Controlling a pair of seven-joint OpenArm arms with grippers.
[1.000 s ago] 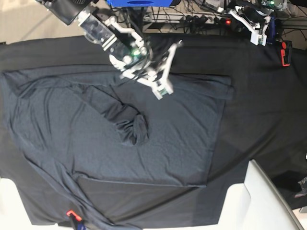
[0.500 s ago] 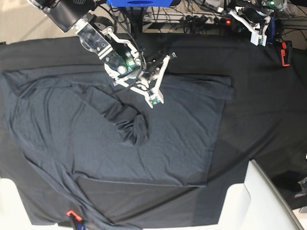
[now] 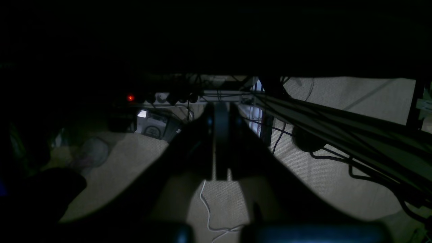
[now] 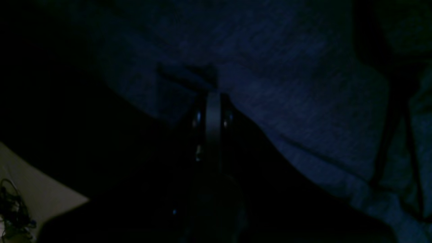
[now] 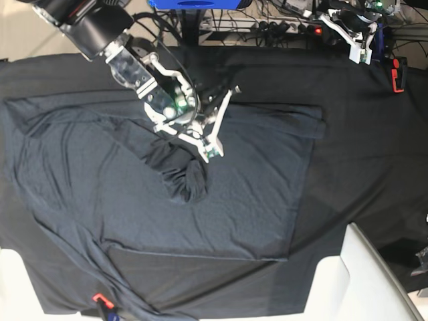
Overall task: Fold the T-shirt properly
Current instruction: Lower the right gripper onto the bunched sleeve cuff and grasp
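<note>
Your right gripper [image 5: 212, 148] has slid down and toward the base view's left since a second ago, from near the T-shirt's [image 5: 254, 187] upper hem to a spot just above the bunched sleeve [image 5: 184, 177]; the shirt itself lies as it did, and the left arm has not shifted.

Look at the right wrist view: the right gripper [image 4: 213, 96] shows its two fingers pressed together into one narrow line, with the tips against the blue-grey fabric [image 4: 287, 84]; a small pucker sits just beyond the tips, but the view is too dark to tell whether any cloth is pinched between them.

Your left gripper [image 5: 361, 53] hangs at the table's far edge, at the upper right of the base view, well apart from the shirt; in its own wrist view the left gripper [image 3: 217, 111] has its fingers drawn together with nothing between them, and beyond them you see beige floor [image 3: 337, 162], loose cables and a power strip [image 3: 168, 98] with a red light.

You will find the shirt spread flat on the black tablecloth [image 5: 361, 134], covering the left and middle of the base view; one sleeve is folded inward and crumpled near the middle, and the straight edge nearest the left arm runs down the centre-right; a red clip [image 5: 398, 73] sits on the cloth beside the left arm.
</note>
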